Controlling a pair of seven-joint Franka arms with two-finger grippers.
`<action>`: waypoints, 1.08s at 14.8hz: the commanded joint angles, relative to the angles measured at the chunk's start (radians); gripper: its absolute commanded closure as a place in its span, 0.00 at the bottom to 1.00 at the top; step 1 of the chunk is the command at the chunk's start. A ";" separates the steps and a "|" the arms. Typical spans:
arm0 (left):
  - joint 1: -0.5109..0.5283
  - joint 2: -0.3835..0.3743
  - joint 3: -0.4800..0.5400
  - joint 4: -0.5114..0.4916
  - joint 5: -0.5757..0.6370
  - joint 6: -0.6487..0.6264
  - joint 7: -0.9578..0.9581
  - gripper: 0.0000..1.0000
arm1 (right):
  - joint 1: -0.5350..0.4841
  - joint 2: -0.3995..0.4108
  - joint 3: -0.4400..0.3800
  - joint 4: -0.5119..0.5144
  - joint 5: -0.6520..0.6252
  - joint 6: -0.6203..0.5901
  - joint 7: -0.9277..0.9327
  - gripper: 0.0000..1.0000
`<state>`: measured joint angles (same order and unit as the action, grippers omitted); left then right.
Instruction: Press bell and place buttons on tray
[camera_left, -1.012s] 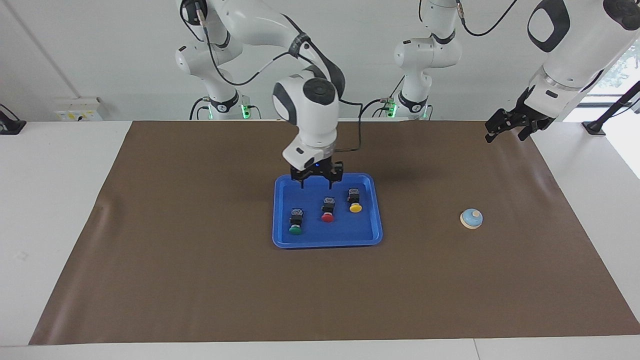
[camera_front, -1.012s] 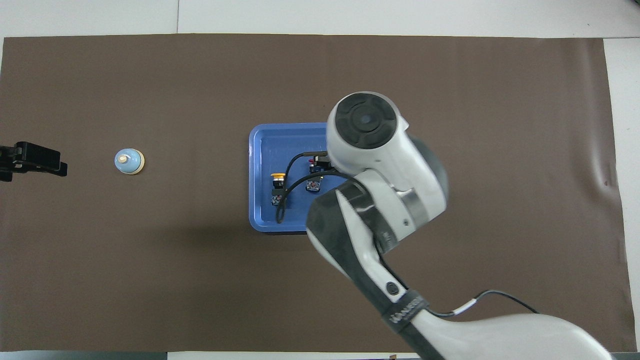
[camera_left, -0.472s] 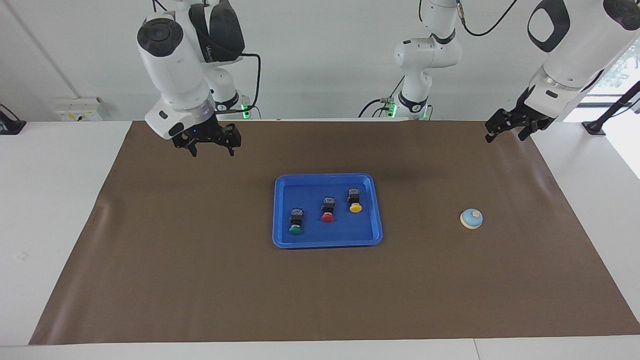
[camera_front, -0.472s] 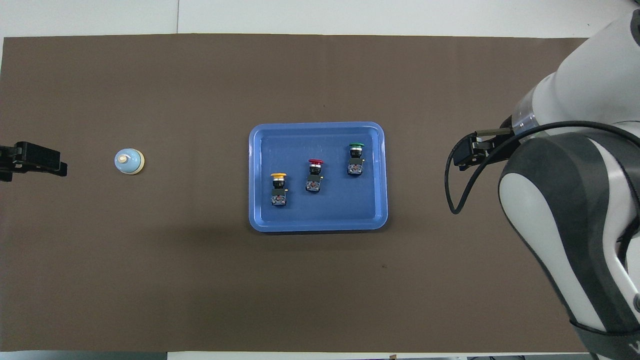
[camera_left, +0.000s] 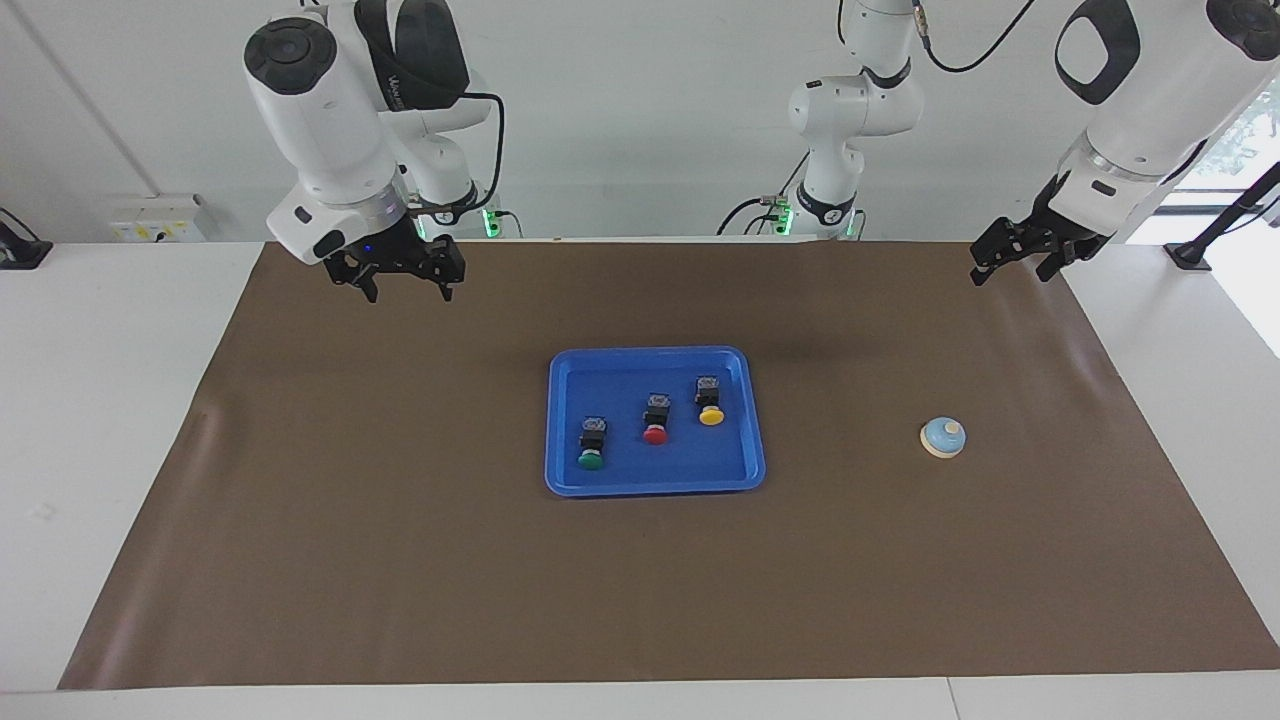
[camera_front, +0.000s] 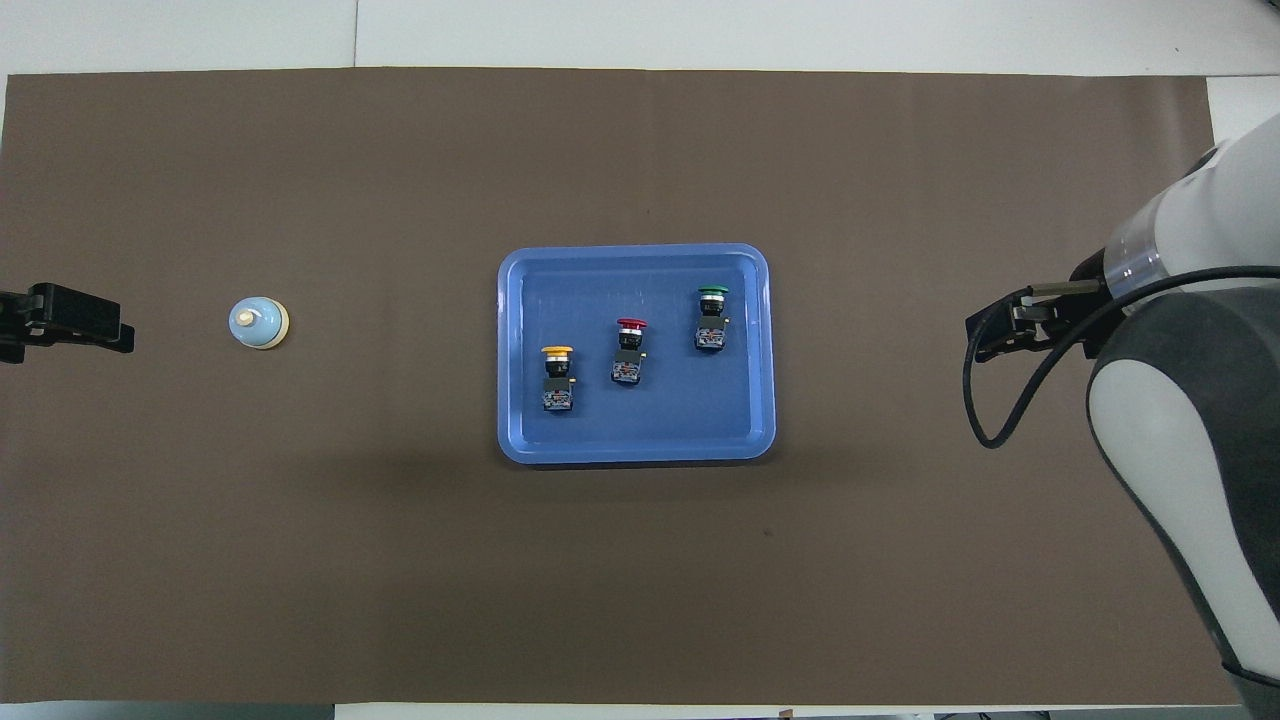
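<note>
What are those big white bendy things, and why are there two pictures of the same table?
The white things are two robot arms. Each ends in a black end effector, a pincer with two fingers for picking things up. One picture is taken from across the table, looking at the robots. The other looks down from above the table.

A brown mat covers the table. In its middle lies a blue tray with three push buttons in it: the green button, the red button and the yellow button. Toward the left arm's end of the table a little blue bell sits on the mat.

The right end effector hangs in the air over the mat, away from the tray. The left end effector waits above the mat's edge. Both are open and hold nothing.
</note>
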<state>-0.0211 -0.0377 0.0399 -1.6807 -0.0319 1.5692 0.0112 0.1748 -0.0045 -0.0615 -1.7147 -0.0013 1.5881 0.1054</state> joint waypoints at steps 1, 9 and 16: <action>-0.003 -0.027 0.003 -0.027 -0.006 0.000 -0.008 0.00 | -0.034 -0.019 0.014 -0.033 -0.012 0.026 -0.036 0.00; -0.003 -0.027 0.003 -0.027 -0.006 0.000 -0.008 0.00 | -0.070 -0.014 0.003 -0.002 -0.006 0.020 -0.032 0.00; -0.003 -0.027 0.003 -0.027 -0.006 0.000 -0.008 0.00 | -0.175 -0.017 0.002 0.125 0.009 -0.097 -0.082 0.00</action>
<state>-0.0211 -0.0377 0.0399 -1.6807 -0.0319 1.5692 0.0112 0.0460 -0.0204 -0.0661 -1.6114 -0.0031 1.5139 0.0812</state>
